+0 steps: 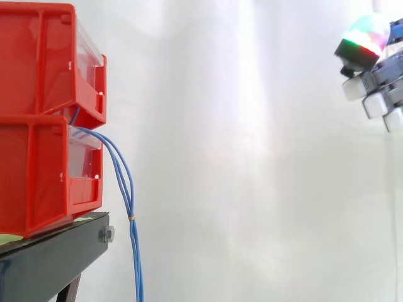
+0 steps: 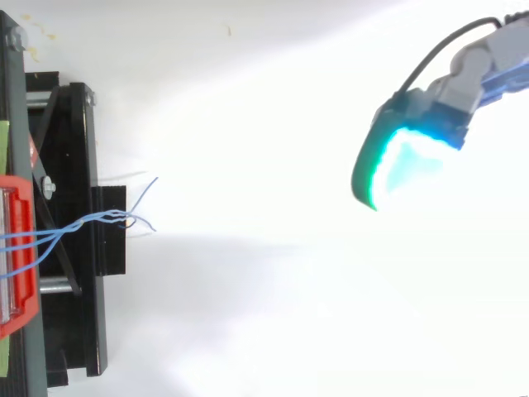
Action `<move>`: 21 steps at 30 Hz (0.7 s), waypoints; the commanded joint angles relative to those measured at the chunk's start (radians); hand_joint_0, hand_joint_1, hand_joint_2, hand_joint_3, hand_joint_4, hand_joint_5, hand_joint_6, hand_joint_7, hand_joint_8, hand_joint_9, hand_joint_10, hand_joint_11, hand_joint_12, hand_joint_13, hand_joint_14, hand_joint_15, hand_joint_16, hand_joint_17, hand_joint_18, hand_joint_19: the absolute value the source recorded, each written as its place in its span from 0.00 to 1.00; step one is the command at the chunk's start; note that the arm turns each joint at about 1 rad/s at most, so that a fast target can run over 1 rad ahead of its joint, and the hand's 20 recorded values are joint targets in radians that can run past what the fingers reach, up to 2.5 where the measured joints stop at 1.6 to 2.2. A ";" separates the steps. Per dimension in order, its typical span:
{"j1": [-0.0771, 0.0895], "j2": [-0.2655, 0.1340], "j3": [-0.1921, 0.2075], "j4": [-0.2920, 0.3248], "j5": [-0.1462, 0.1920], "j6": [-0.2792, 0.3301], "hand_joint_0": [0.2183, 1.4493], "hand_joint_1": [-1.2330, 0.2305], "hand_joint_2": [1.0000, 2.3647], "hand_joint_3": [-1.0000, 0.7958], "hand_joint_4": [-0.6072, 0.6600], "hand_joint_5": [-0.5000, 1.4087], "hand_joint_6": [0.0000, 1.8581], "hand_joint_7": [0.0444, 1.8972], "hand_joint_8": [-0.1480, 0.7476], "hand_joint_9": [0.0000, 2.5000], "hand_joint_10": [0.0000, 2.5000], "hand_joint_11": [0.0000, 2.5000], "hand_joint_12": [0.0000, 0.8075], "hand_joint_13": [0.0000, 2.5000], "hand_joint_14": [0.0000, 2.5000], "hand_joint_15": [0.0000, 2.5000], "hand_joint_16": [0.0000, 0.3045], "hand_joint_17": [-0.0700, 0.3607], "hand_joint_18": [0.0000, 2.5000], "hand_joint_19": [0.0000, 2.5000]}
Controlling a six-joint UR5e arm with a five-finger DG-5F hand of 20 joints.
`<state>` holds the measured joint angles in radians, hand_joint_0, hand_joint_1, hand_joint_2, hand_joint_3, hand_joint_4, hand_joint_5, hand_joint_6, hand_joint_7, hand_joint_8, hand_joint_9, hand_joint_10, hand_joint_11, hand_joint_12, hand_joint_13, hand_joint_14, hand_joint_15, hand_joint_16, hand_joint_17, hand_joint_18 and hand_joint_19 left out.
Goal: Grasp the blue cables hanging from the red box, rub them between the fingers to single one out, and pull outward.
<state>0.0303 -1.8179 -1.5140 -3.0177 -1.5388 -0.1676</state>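
While the hand (image 1: 364, 39) hangs at the upper right edge of the side view, high and clear of the work, no contact with the task's thing is recorded. Seen from above, the hand (image 2: 401, 161) sits in the upper right of the frame, glowing green and cyan. Whether it is open or closed cannot be told from either view.

A broad stretch of white curtain (image 1: 252, 157) lies between the hand and the work. The blue cables (image 1: 128, 189) are at the left of the side view. They come out over the front lip of the lower red box (image 1: 44, 176), under the upper red box (image 1: 44, 56), arc outward, then drop close together past the edge of the black bench (image 1: 50, 258) to the bottom of the frame. A small yellowish tie (image 1: 131, 218) appears to bind them partway down. From above, the blue cables (image 2: 91, 219) run from the left edge towards the middle left, their loose ends splaying.

Assessment: the step in hand is the approach; the grasp is not yet begun. The next move calls for travel leftward and downward to the hanging run, well apart from the hand at present, then closing on the strands below the box lip. The bound section may resist singling one out.
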 commanded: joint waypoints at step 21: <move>0.034 -0.179 0.000 0.353 0.108 -0.059 0.20 0.38 0.00 0.28 0.68 0.16 0.27 0.41 0.45 0.16 0.00 0.04 0.47 0.09 0.00 0.10 0.17 0.44 0.06 0.12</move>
<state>0.0581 -1.9959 -1.5140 -2.6738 -1.4665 -0.2034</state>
